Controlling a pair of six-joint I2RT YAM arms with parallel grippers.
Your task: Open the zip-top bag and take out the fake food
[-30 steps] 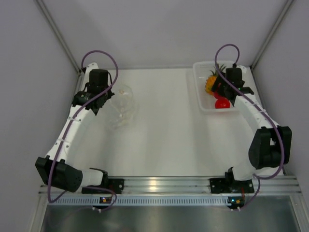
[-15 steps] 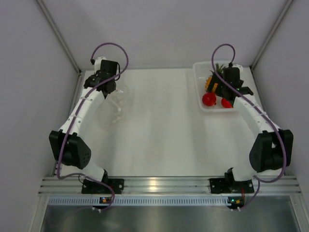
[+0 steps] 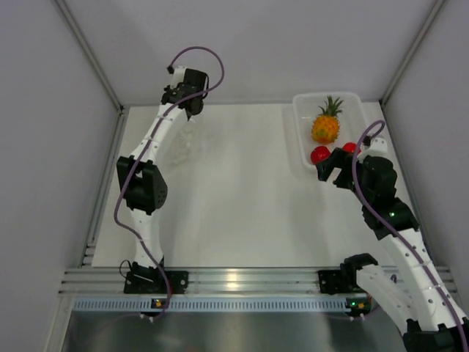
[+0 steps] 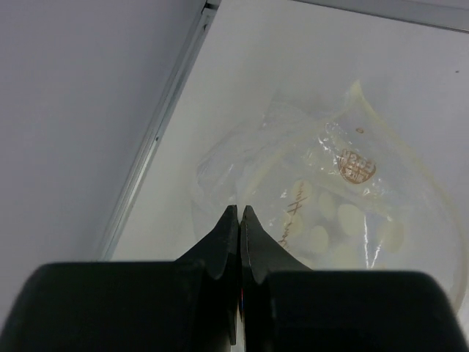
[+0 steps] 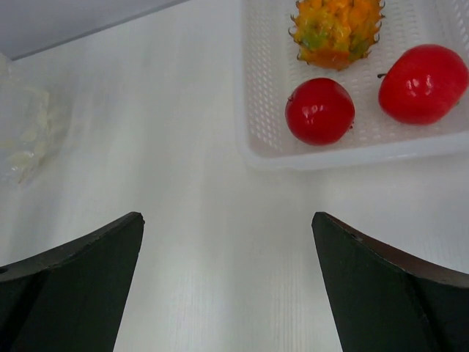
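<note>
The clear zip-top bag [image 3: 187, 143] is empty and crinkled at the far left of the table; it also shows in the left wrist view [image 4: 330, 213] and the right wrist view [image 5: 26, 136]. My left gripper [image 3: 192, 103] is shut on the bag's edge [image 4: 239, 209]. The pineapple [image 3: 325, 126] and two red fruits [image 3: 319, 155] [image 3: 350, 148] lie in the translucent bin [image 3: 299, 132]. My right gripper [image 3: 331, 170] is open and empty, just in front of the bin [image 5: 253, 95]. The pineapple [image 5: 337, 29] and red fruits [image 5: 319, 111] [image 5: 423, 83] lie beyond the right gripper [image 5: 227, 216].
The enclosure's walls and metal frame posts [image 3: 88, 55] stand close behind and beside the bag. A metal rail [image 3: 242, 280] runs along the table's near edge.
My left gripper has moved toward the back wall, drawing the bag with it. My right gripper has pulled back out of the bin toward the near side; both red fruits stay in the bin.
</note>
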